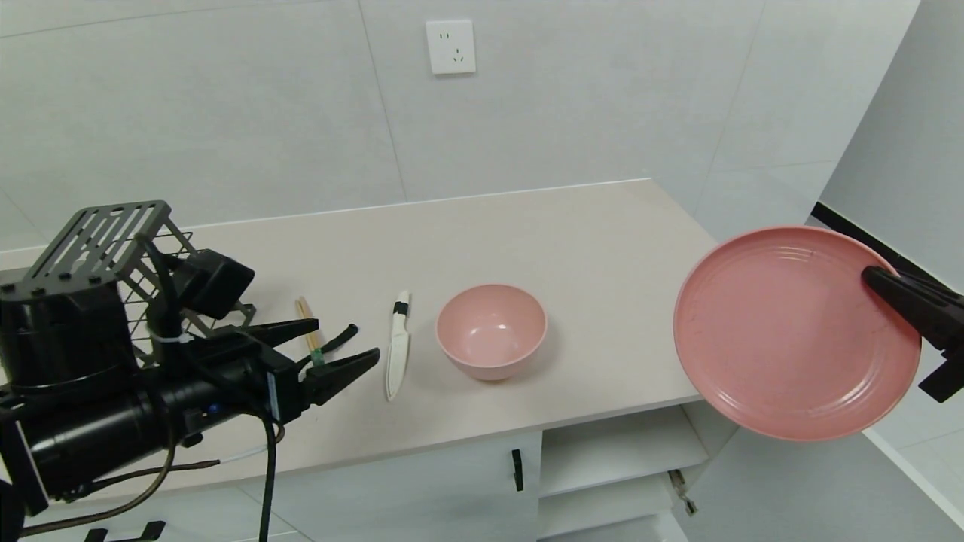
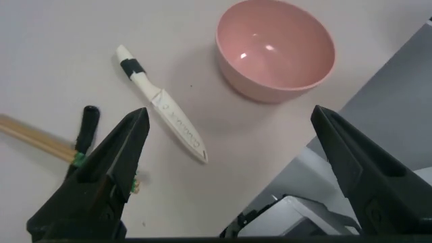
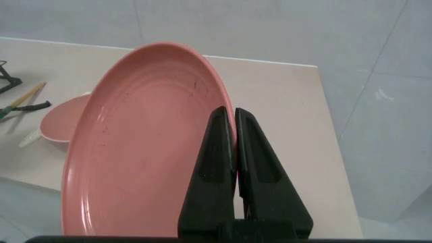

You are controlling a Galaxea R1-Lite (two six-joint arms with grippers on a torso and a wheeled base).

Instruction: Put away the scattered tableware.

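Plate [image 1: 783, 331] hangs by its rim in clamped right gripper [image 1: 877, 278] jaws, so swing slow, keep level; left gripper [image 1: 346, 340] jaws gape above knife [image 1: 398, 346].

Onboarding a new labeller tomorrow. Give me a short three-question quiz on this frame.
1. True or false: the white knife lies between the pink bowl and the chopsticks.
2. The right tool is shut on the: A) bowl B) pink plate C) knife.
3. Fill in: the left tool, above the counter, is ____ (open/shut).

Key: 1 true; 2 B; 3 open.
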